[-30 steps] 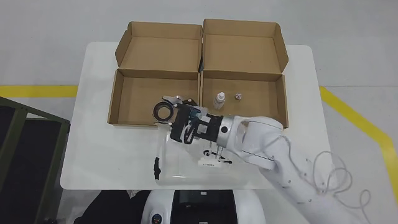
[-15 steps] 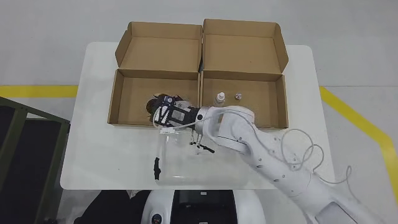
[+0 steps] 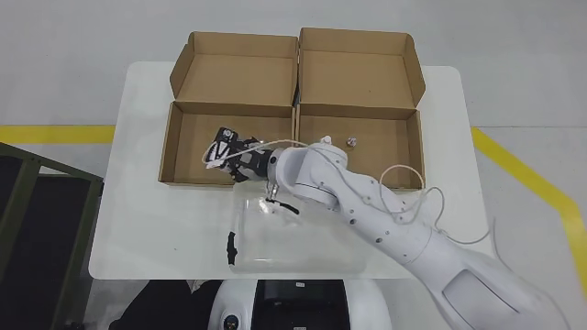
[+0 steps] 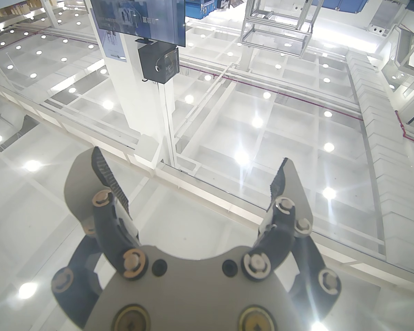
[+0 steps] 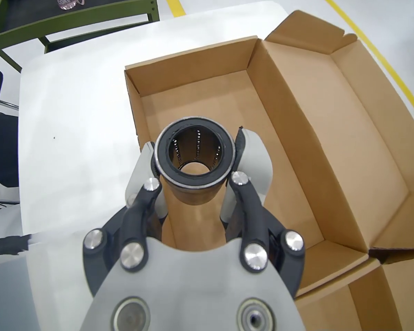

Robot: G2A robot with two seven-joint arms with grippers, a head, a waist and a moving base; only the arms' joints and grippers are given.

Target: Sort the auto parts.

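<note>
Black bearing (image 5: 193, 178), pinched in right gripper (image 5: 196, 146), over box (image 5: 296, 160)

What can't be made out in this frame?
- Top view: the part in the right box is too small to identify; the arm covers that box's near left corner.
- Right wrist view: the right hand and bearing hide part of the left box floor.
- Left wrist view: the left hand faces the ceiling, so its place is unknown.
</note>
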